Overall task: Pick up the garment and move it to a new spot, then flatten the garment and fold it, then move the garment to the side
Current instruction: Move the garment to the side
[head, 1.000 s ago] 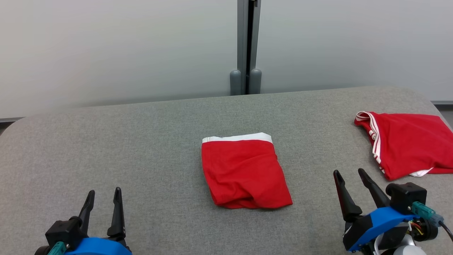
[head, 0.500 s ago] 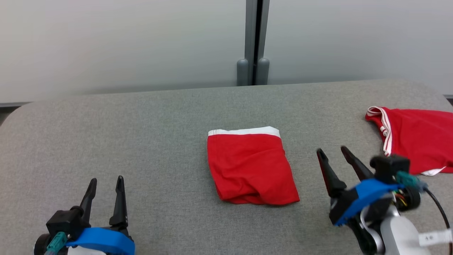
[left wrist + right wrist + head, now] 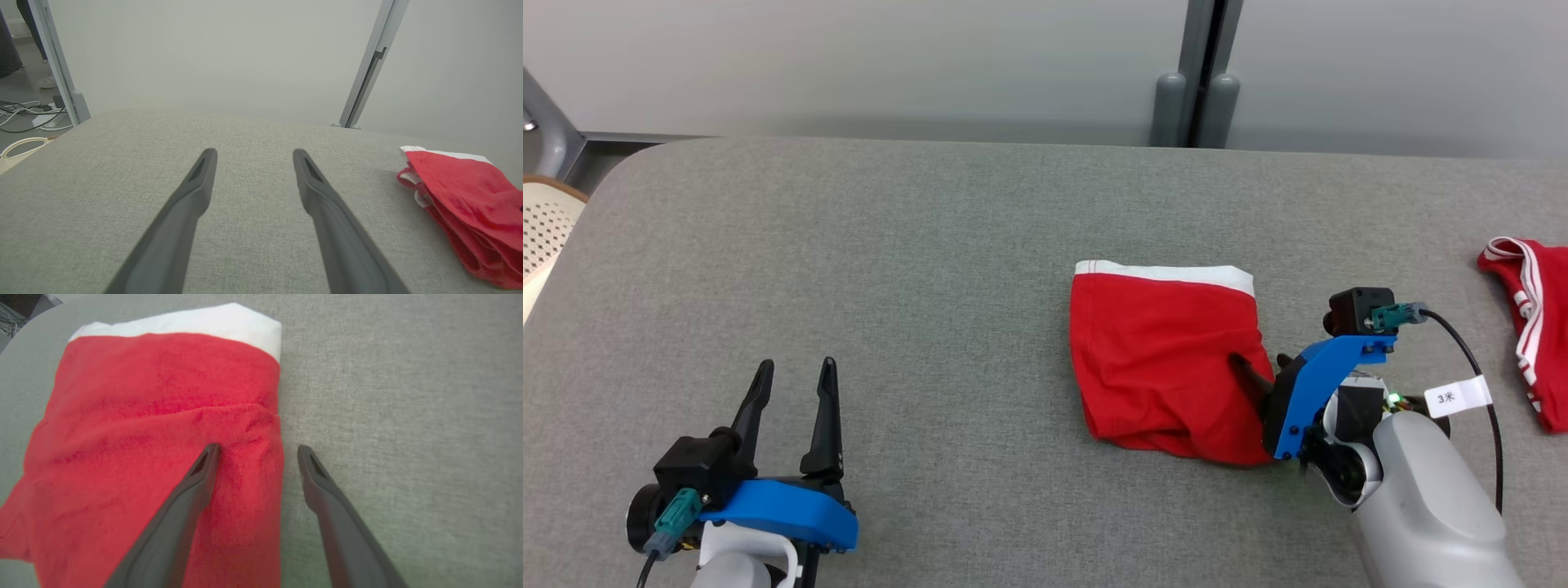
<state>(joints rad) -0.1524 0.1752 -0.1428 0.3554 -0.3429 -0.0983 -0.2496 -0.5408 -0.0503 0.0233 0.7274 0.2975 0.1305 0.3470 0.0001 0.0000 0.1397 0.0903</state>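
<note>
Though folded square, the red garment point(image 3: 1160, 359) (white-banded) shows soft wrinkles.

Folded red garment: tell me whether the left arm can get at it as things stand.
Probably yes. The open left gripper sits left of the folded red garment, bare grey padding between them; the open right gripper straddles just its right edge.

The head camera looks down across the worktop point(image 3: 890, 269). Both wrist cameras sit low and share the red garment point(image 3: 1160, 351), the right one nearest.
</note>
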